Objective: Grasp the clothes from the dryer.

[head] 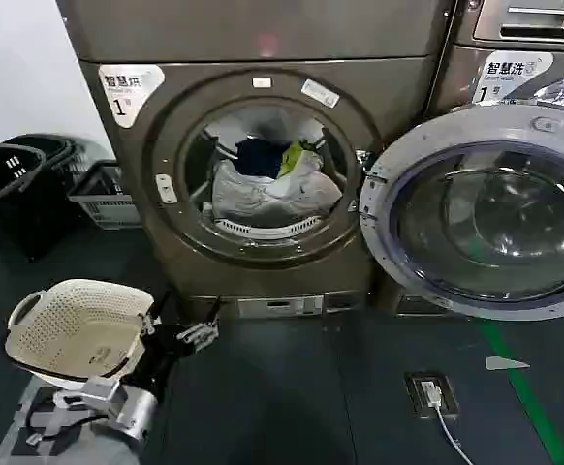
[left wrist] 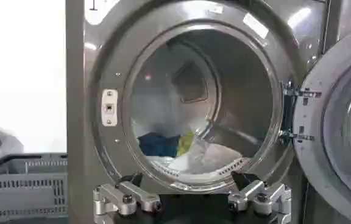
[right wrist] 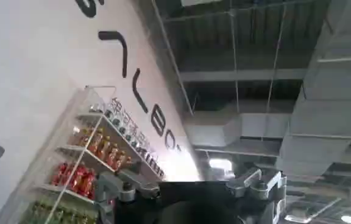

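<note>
The bronze-grey dryer (head: 166,126) stands with its round door (head: 485,208) swung open to the right. In its drum lie the clothes (head: 267,189): a pale grey-white heap with a dark navy piece (head: 258,155) and a yellow-green piece (head: 297,155) behind it. My left gripper (head: 197,333) hovers well above the floor, short of the porthole and to its lower left, open and holding nothing. From the left wrist the clothes (left wrist: 200,159) lie ahead, beyond the open left gripper (left wrist: 191,193). My right gripper (right wrist: 191,185) points up at a ceiling, open and holding nothing.
A cream perforated basket (head: 78,325) sits on my left arm's side. Black baskets (head: 11,184) and a grey crate (head: 103,194) stand left of the dryer. A second machine (head: 515,58) is on the right. A floor socket (head: 427,392) and a green line (head: 524,387) mark the dark floor.
</note>
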